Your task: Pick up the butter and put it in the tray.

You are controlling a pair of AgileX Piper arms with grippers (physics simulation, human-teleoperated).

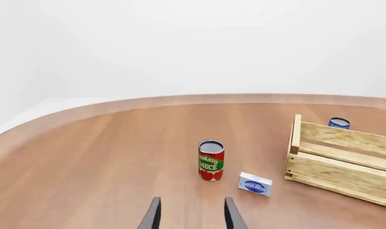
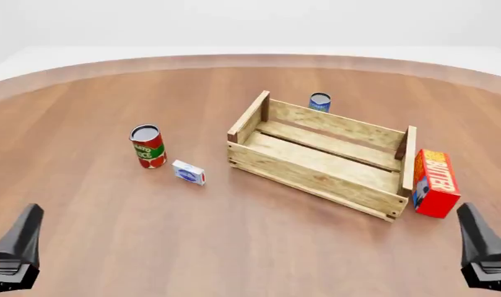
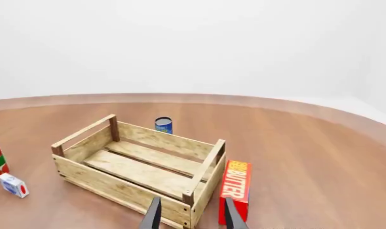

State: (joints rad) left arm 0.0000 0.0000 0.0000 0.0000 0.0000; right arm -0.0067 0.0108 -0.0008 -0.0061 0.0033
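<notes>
Both my grippers, left (image 2: pixel 17 247) and right (image 2: pixel 482 250), gape empty; butter (image 2: pixel 435 182) stands just ahead of right fingers, touching tray (image 2: pixel 316 176)'s end—looks light, stiff carton, pinch across narrow faces.

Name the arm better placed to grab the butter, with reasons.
Right. The butter stands against the tray's right end, just ahead of the right pincer, which is open. The left pincer sits far across the table, with the tray between.

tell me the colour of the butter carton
Red-orange, pale "BUTTER" lettering, butter; clearest in front view.
</notes>
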